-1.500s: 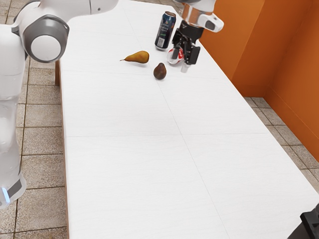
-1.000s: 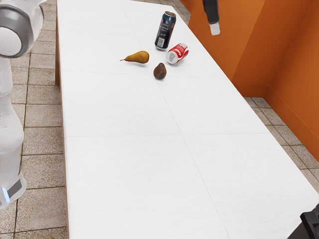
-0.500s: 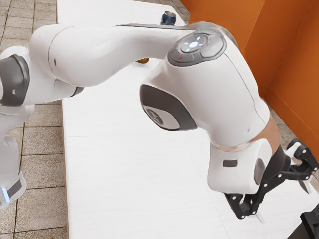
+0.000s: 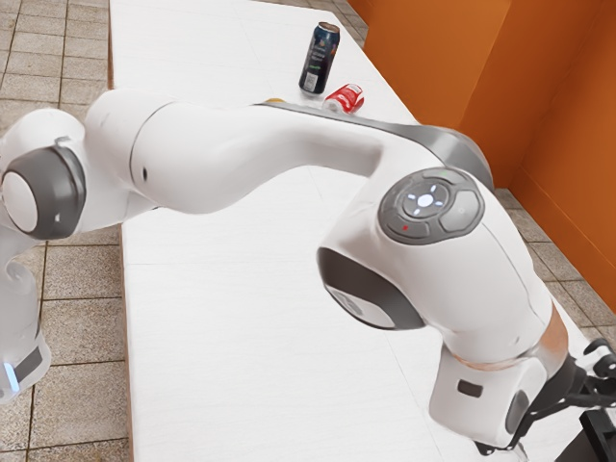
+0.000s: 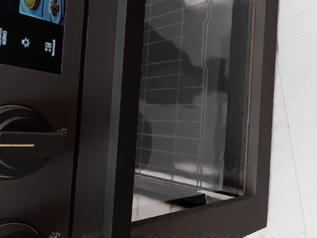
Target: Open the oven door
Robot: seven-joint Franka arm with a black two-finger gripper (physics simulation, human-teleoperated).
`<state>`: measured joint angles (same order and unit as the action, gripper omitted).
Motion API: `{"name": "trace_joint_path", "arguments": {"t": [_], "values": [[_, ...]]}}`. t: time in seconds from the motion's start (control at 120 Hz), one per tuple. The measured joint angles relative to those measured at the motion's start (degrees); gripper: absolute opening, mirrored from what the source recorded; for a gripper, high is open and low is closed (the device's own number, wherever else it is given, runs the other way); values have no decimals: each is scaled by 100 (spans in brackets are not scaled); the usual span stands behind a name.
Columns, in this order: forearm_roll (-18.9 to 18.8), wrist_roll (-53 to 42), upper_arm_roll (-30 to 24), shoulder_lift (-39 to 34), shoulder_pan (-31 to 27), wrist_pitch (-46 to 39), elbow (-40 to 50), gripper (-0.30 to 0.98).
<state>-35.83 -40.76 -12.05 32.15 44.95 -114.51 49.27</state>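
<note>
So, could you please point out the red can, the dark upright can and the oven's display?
Red can [image 4: 346,97]: exterior view, side.
Dark can [image 4: 319,61]: exterior view, side.
Oven's display [image 5: 37,46]: wrist view, icon strip.

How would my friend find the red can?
Look at the long white table and follow it past my arm to the far end. The red can lies there on its side, while its neighbour, the dark can, stands upright.

Dark brown oven door [image 5: 218,217], seemingly shut, beside knobbed control panel [image 5: 39,89]; glossy window [image 5: 213,114], wire rack [image 5: 177,120] behind.
</note>
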Motion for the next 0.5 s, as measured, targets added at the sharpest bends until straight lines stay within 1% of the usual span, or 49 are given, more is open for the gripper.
{"name": "trace_joint_path", "arguments": {"t": [0.058, 0.158, 0.5], "values": [[77, -102, 174, 58, 0, -80, -19, 69], [172, -261, 310, 146, -1, -198, -55, 68], [343, -645, 367, 377, -38, -454, -131, 69]]}}
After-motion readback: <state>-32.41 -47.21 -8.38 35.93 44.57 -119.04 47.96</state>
